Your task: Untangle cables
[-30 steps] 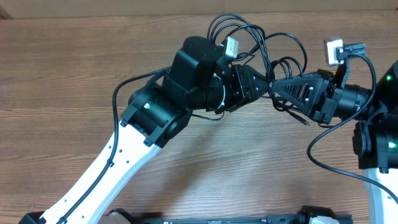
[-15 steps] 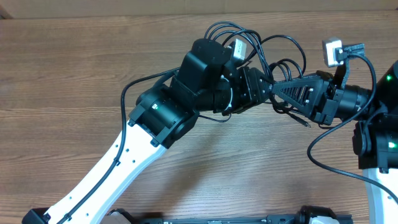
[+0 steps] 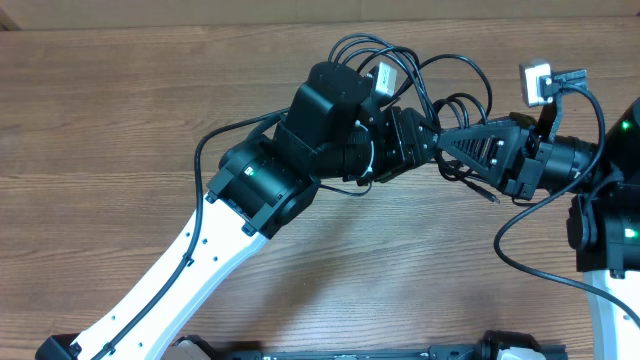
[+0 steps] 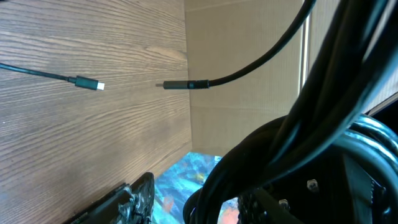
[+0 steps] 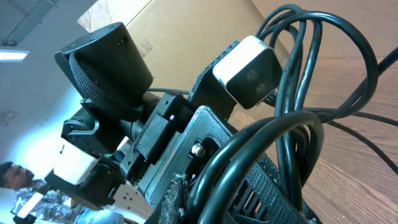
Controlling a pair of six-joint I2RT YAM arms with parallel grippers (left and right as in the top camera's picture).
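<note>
Where the two arms meet, just to the 1 o'clock side of the overhead view's centre, the cables [image 3: 434, 100] sit as one tangled bunch above the wooden table [image 3: 120, 120]. Their loops fan out toward 12 o'clock from the grippers, and the widest arc curves over toward 2 o'clock. One loose tail leaves the knot below the right gripper [image 3: 447, 138], with its long axis running toward 4 o'clock. It ends in a silver-tipped plug [image 3: 488, 197] that points the same way.

The left gripper [image 3: 418, 140] reaches in from 8 o'clock and the right gripper from 3 o'clock, their tips almost touching at the knot.

In the left wrist view, a thick sheaf of cables [image 4: 323, 106] crosses the right side from 1 o'clock down to 6 o'clock. Both fingers show, at the bottom edge. I cannot tell whether the left jaws are clamped on a strand or standing free around the bunch.

Two cable ends hang in front of the table in that view, both lying level. A light-tipped plug [image 4: 90, 83] points to 3 o'clock and a dark plug [image 4: 177, 85] points to 9 o'clock, so they face each other but are apart.

The right jaws are clenched. In the right wrist view, cable loops [image 5: 311, 74] drape over its ribbed fingers. Whether a strand is pinched between them is hidden.
</note>
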